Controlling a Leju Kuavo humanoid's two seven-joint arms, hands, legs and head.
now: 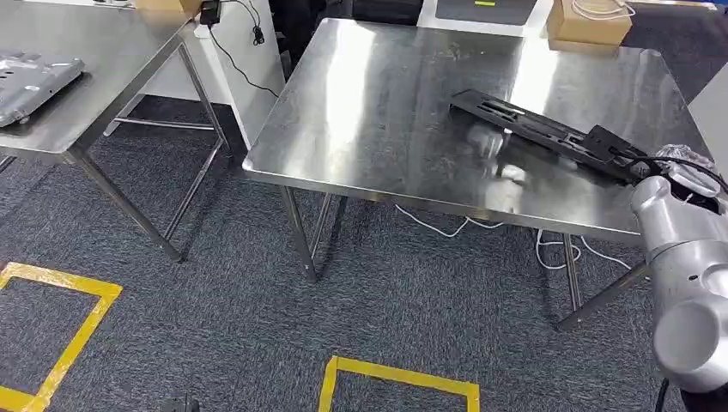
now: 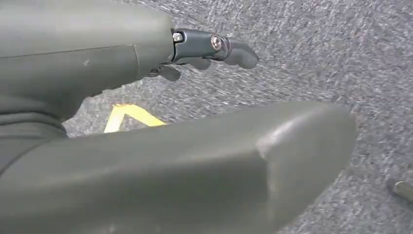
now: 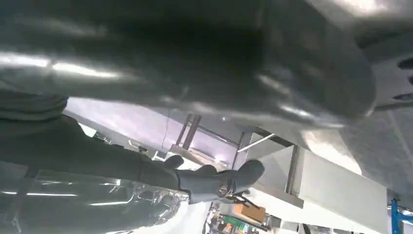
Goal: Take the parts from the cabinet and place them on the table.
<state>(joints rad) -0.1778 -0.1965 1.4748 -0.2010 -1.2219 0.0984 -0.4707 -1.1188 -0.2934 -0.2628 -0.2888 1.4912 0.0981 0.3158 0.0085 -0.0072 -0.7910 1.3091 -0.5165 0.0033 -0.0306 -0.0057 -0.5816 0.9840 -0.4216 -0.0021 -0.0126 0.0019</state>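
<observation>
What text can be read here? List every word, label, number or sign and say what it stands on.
No readable text in these pictures.
Cardboard box at the far edge of the steel table: no print can be made out.
Black part on the table: no marking visible.
Grey part on the neighbouring table: no marking visible.
Yellow floor tape: plain lines, no lettering.

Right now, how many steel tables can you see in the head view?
2. The nearer table stands ahead with the long black part lying on it. The second table is at the left, holding a grey metal part.
</observation>
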